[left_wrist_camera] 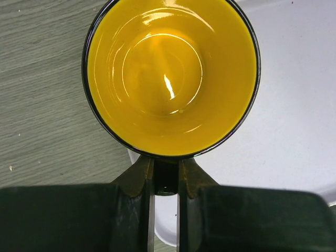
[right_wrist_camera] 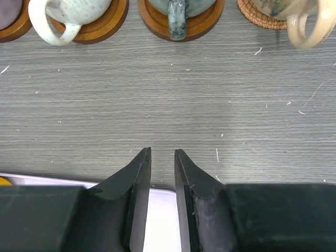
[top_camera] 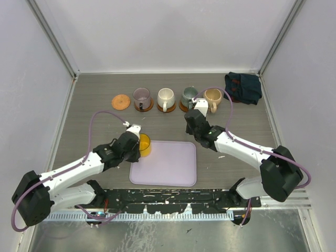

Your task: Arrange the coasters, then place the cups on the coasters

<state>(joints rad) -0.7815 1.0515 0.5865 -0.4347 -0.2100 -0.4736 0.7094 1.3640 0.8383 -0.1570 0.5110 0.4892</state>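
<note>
left gripper (left_wrist_camera: 166, 170) is pinched tight on the handle of the yellow cup (top_camera: 144, 145), which sits across the lavender tray's (top_camera: 173, 168) left edge, near its far corner. right gripper (right_wrist_camera: 163, 155) hangs over the table (top_camera: 94, 105), fingers a sliver apart, gripping nothing. toward the far edge, four cups (top_camera: 166, 97) sit on coasters (top_camera: 143, 106); one bare coaster (top_camera: 121, 101) is at the row's left end.

Glossy glazed yellow cup (left_wrist_camera: 170, 79); smooth matt lavender tray (top_camera: 165, 163); matt grey wood-grain table (right_wrist_camera: 168, 105); smooth wooden coaster (right_wrist_camera: 105, 29); rough woven coaster (right_wrist_camera: 254, 14) far right.
</note>
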